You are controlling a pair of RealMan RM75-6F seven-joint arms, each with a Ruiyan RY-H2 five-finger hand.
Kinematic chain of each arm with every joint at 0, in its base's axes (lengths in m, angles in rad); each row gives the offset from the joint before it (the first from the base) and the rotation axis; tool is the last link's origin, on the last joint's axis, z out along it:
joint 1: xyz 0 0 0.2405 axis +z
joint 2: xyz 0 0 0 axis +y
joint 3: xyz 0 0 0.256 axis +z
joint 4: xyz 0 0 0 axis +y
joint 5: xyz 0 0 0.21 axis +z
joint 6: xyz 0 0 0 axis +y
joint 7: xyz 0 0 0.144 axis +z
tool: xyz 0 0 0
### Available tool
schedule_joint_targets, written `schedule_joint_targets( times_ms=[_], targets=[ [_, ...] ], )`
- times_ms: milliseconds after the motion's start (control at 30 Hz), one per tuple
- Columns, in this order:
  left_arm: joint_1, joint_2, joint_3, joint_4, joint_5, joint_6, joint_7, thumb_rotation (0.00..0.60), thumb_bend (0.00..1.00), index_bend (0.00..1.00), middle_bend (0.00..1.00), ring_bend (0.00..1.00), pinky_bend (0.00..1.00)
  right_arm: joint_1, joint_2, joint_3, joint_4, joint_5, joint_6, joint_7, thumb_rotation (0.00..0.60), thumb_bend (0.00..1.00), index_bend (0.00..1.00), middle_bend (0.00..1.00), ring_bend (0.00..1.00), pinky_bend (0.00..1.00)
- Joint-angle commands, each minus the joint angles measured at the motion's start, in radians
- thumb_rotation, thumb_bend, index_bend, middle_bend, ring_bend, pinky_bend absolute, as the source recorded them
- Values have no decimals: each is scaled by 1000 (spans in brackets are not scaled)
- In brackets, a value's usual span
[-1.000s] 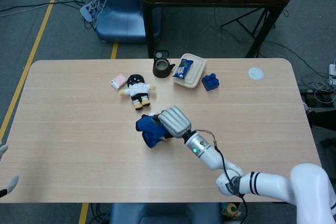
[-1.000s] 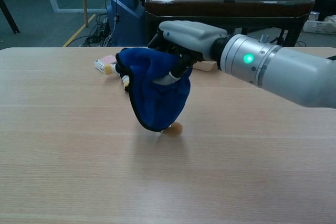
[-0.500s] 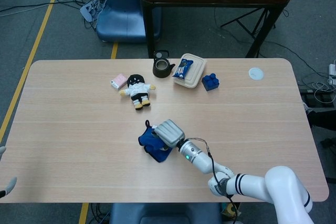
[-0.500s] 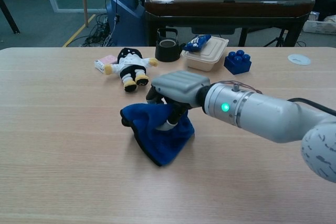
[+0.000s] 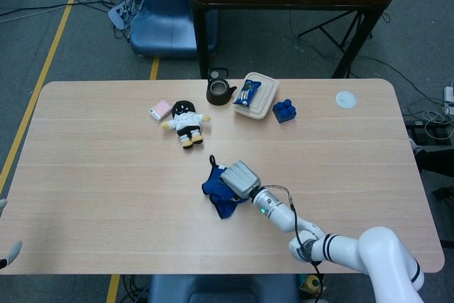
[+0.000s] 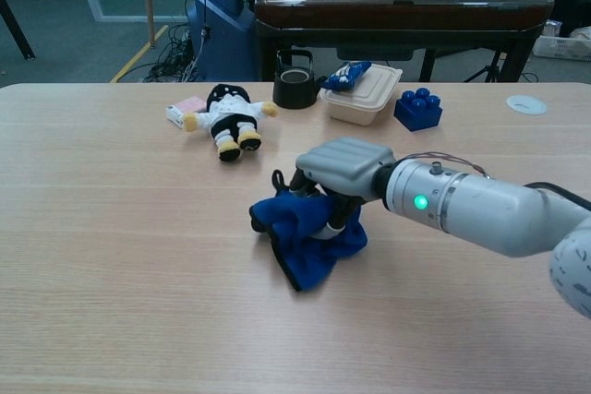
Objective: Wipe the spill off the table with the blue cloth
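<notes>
My right hand (image 5: 240, 177) grips the crumpled blue cloth (image 5: 217, 191) and presses it down on the wooden table (image 5: 99, 175), a little below the table's middle. In the chest view the same hand (image 6: 343, 168) lies over the top of the cloth (image 6: 300, 232), with its fingers curled into the fabric. No spill shows around the cloth; whatever lies beneath it is hidden. Only fingertips of my left hand (image 5: 8, 252) poke in at the bottom left edge of the head view, off the table.
Along the far side lie a small doll (image 5: 186, 122), a pink box (image 5: 160, 110), a dark teapot (image 5: 220, 90), a beige food container (image 5: 255, 97) with a blue packet on it, a blue brick (image 5: 284, 111) and a white disc (image 5: 345, 99).
My right hand has brought the cloth down from the air onto the table, then slid it a little to the right. A small orange blob seen under the raised cloth is now covered.
</notes>
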Motion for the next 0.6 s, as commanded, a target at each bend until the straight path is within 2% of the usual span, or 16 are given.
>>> schedule_joint_targets(
  times_ms=[33, 267, 600],
  targets=[
    [1, -1, 0, 1, 1, 1, -1, 600, 246, 123, 60, 42, 68, -6, 10, 5, 13, 8, 2, -5, 600, 551, 790, 654, 607, 778],
    [6, -1, 0, 7, -1, 5, -9, 600, 246, 124, 60, 42, 68, -24, 48, 8, 21, 21, 4, -11, 600, 550, 790, 654, 608, 778],
    [2, -3, 0, 6, 8, 1, -6, 600, 246, 123, 60, 42, 68, -49, 138, -49, -152, -52, 18, 21, 600, 546, 790, 655, 608, 778]
  ],
)
